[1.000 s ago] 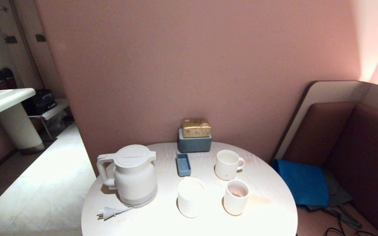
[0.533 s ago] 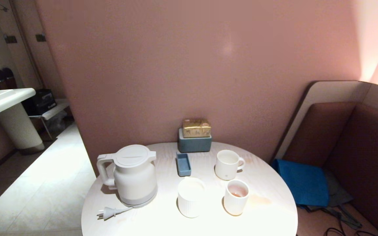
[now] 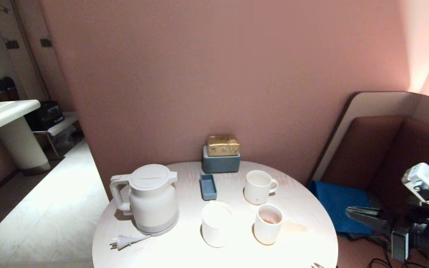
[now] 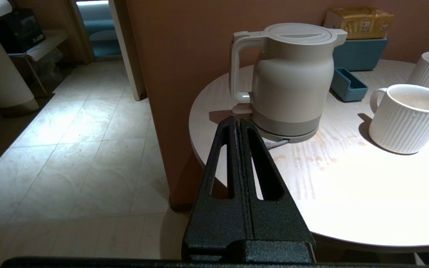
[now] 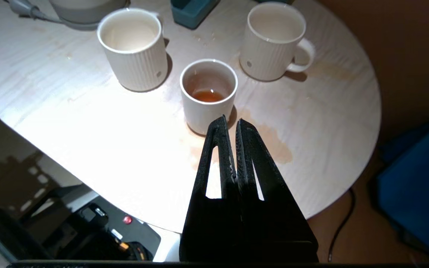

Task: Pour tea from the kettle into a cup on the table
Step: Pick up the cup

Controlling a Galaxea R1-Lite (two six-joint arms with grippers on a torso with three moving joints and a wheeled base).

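Small white handleless tapered cup (image 5: 207, 96) upright near round pale wood-grain table's (image 3: 184, 253) right front edge, shallow reddish-orange tea (image 5: 207, 95) inside. Large white electric kettle (image 3: 151, 199) well apart, left. Right gripper (image 5: 230, 124) closed, empty, beyond the right edge. Left gripper (image 4: 239, 123) closed, empty, facing the kettle.

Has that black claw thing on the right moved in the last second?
Yes. The right gripper has come into the head view from the right, now over the blue cushion, short of the table.

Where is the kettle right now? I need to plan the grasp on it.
In the head view the kettle stands upright on the table's left side, handle toward the edge, left of the ribbed cup.
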